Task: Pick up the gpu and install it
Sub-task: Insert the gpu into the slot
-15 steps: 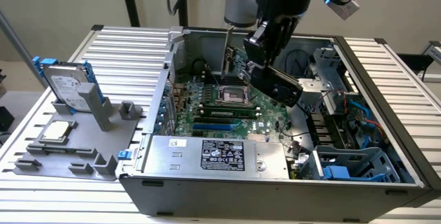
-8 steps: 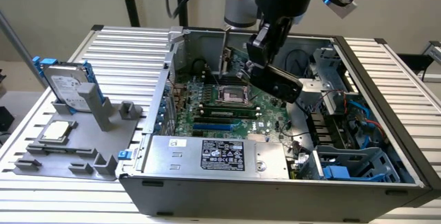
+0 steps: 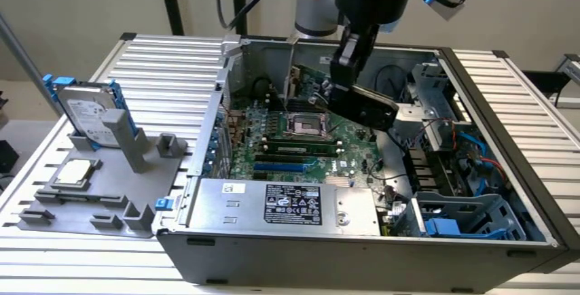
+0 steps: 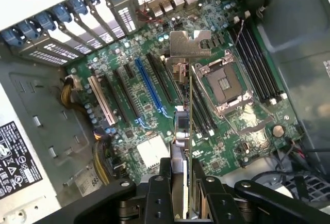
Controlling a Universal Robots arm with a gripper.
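**Claw.** The claw is closed on the gpu, with one finger on each face of the card at the edge away from the motherboard. The gap is narrow because the card is thin. Nothing else sits between the fingers.

**Gpu.** The card is held on edge inside the open case, above the motherboard and, as far as can be judged, not touching it. In the exterior view it hangs over the far part of the case. Holding it on edge turns its connector side down toward the slots. The bracket points to the rear wall with the slot covers, the way a seated card must face.

**Alignment.** In the wrist view the card's line falls between the blue slot and the socket, beside the blue slot and not over it. Viewing angle may shift this. Judgement: picked up, not seated.

**Other items.** At the exterior view's left, the holder on the bench carries the drive upright and the chip flat. Both are well apart from the claw.
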